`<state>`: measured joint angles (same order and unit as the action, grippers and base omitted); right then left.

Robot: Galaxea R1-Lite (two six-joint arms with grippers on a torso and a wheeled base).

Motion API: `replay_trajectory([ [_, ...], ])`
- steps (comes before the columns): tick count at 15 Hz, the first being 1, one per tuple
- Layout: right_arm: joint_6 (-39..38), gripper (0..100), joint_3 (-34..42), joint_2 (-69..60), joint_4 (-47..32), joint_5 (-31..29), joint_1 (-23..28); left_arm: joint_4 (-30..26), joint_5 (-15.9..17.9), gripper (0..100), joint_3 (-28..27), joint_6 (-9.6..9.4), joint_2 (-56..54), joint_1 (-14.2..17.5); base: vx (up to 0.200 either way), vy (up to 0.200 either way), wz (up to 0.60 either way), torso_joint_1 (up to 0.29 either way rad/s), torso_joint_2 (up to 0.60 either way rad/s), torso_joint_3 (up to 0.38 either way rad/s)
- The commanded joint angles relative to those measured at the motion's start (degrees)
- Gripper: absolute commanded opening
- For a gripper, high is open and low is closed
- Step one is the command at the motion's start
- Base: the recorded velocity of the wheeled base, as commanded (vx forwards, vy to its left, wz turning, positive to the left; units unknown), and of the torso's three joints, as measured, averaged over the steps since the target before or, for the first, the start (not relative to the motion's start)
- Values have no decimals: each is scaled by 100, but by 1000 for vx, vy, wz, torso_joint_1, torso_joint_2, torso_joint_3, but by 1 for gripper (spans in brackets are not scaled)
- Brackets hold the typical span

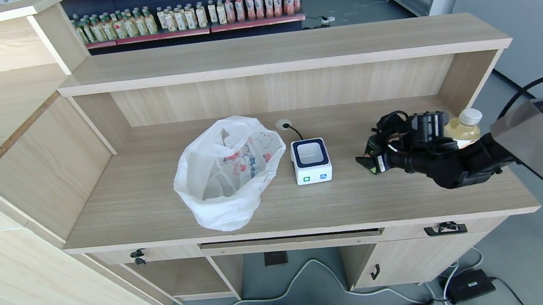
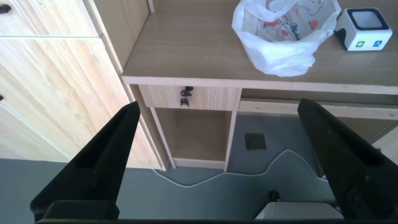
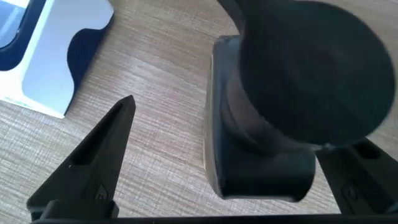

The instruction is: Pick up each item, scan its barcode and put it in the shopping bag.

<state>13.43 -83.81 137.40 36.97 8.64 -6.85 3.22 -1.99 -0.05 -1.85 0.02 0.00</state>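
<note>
The wooden counter (image 1: 142, 199) carries everything. One white shopping bag (image 1: 228, 178) sits in the middle of the countertop, a bit left and near the front edge. Its mouth is open to the top, so I think things can be dropped straight in. One white and blue scanner (image 1: 311, 160) stands just right of the bag with its window facing up, likely so a barcode can be shown over it. One bottle (image 1: 463, 129) with a white cap waits by the right end wall. One dark item (image 3: 298, 74) stands on the countertop right of the scanner; I cannot tell what it is.

There are two claws. The right gripper (image 3: 249, 124) has its fingers apart, one on each side of the dark item, probably ready to grab it. The left gripper (image 2: 219, 109) hangs above countertop height, in front of the counter's left part, fingers apart, holding nothing.
</note>
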Motion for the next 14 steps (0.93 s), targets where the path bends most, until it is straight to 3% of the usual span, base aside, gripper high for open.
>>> replay_trajectory([
  [1,-16,100,-83,155,108,173,0,3,5,100,-4,1,-2,0,0,0,0,0,0,0],
  [5,-7,100,-487,331,91,375,-62,3,-3,100,-4,1,-2,0,0,0,0,0,0,0],
  [6,1,0,-470,331,82,384,-62,3,-3,100,-4,1,-2,0,0,0,0,0,0,0],
  [14,265,0,-338,-214,117,366,-36,3,-3,100,5,1,-2,0,0,0,0,0,0,0],
])
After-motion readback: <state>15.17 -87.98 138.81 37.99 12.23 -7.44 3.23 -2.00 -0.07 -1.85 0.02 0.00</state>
